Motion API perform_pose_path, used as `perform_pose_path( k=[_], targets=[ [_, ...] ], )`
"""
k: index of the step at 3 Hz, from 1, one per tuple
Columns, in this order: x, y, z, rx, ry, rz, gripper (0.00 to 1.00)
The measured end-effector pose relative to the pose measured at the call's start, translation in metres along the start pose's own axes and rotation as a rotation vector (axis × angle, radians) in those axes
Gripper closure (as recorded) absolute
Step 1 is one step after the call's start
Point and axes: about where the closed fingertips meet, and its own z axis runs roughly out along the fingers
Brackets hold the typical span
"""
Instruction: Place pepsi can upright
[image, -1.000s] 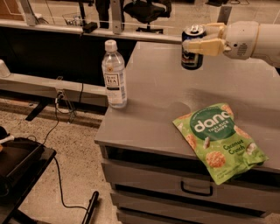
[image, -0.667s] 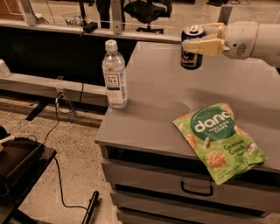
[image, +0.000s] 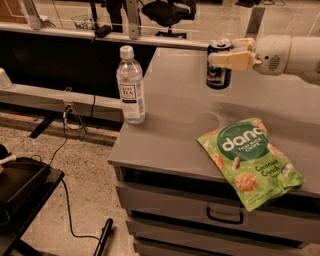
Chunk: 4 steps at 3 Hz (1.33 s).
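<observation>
Toward the far right of the grey metal drawer cabinet's top (image: 170, 117), we see the small dark blue pepsi can (image: 218, 77) with its silver rim, standing upright in the robot's cream-coloured two-finger gripper (image: 222, 54). The jaws are clamped on the can's upper half, one finger crossing its front, while the white arm reaches in from the right edge. The can's base sits at or just above the surface; we cannot tell whether it is touching.

Well apart to the left, near the cabinet's edge, stands a clear plastic tea bottle with a white cap (image: 131, 87). A green crinkled bag of rice chips (image: 250, 160) lies flat near the front right corner, overhanging the edge a little.

We judge the task mostly done: the can is upright and over an open stretch of the top. What remains, as we read it, is settling the base fully on the surface, opening the jaws, and drawing away without tipping the can.
</observation>
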Motion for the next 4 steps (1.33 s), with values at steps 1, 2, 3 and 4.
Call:
perform_pose_path(
  k=[1, 2, 3, 4],
  targets=[
    [0.016, 0.0, -0.002, -0.012, -0.01, 0.037, 1.0],
    [0.031, -0.002, -0.003, -0.026, -0.029, 0.057, 1.0],
    [0.041, -0.005, -0.005, -0.022, -0.032, 0.067, 0.83],
    [0.052, -0.008, -0.008, -0.017, 0.005, 0.057, 0.59]
  ],
)
